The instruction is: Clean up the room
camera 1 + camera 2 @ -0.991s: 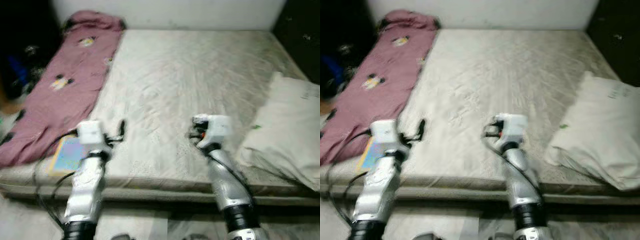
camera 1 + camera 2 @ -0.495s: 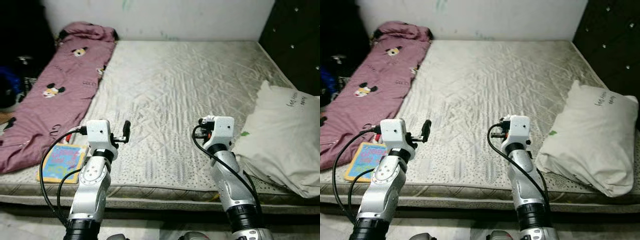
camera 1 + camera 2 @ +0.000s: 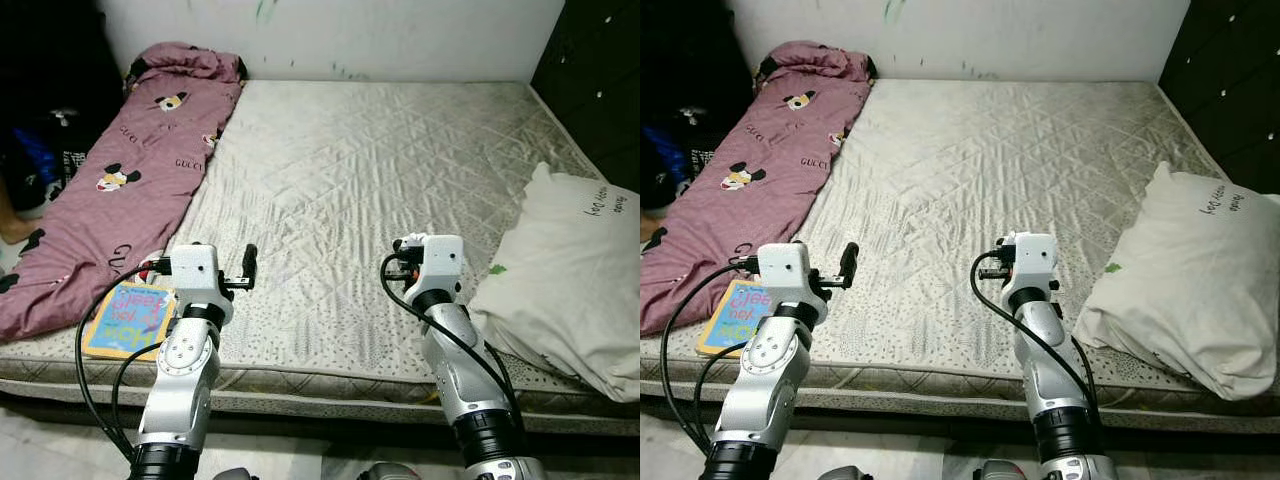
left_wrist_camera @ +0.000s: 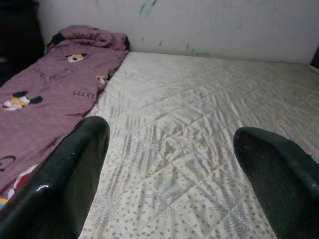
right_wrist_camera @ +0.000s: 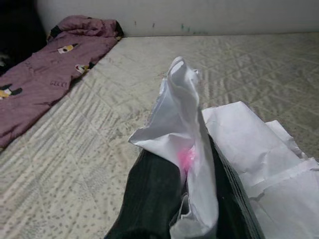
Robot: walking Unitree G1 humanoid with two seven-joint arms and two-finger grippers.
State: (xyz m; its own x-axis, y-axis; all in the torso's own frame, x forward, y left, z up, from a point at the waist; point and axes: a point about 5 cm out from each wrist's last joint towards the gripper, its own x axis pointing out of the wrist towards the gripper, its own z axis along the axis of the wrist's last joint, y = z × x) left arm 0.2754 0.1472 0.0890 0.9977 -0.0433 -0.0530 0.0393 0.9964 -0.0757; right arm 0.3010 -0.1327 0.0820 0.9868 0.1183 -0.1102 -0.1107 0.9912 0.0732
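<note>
My right gripper (image 5: pixel 192 174) is shut on a crumpled white paper (image 5: pixel 239 144) with a pink spot, held above the front part of the quilted mattress (image 3: pixel 380 150). In the head view the right gripper (image 3: pixel 405 262) sits just left of a white pillow (image 3: pixel 575 265). My left gripper (image 4: pixel 172 132) is open with nothing between its fingers, hovering over the mattress's front left. A colourful book (image 3: pixel 128 318) lies on the mattress beside the left arm. A maroon cartoon-print blanket (image 3: pixel 120 190) stretches along the bed's left side.
A white wall runs behind the bed. A dark padded headboard (image 3: pixel 600 80) stands at the right. Dark clutter (image 3: pixel 35 160) sits on the floor left of the bed. The mattress's front edge (image 3: pixel 320 385) is directly below my arms.
The head view has steadied from a blur and shifted a little. Both arms keep the same raised pose over the mattress's front edge; nothing on the bed has moved.
</note>
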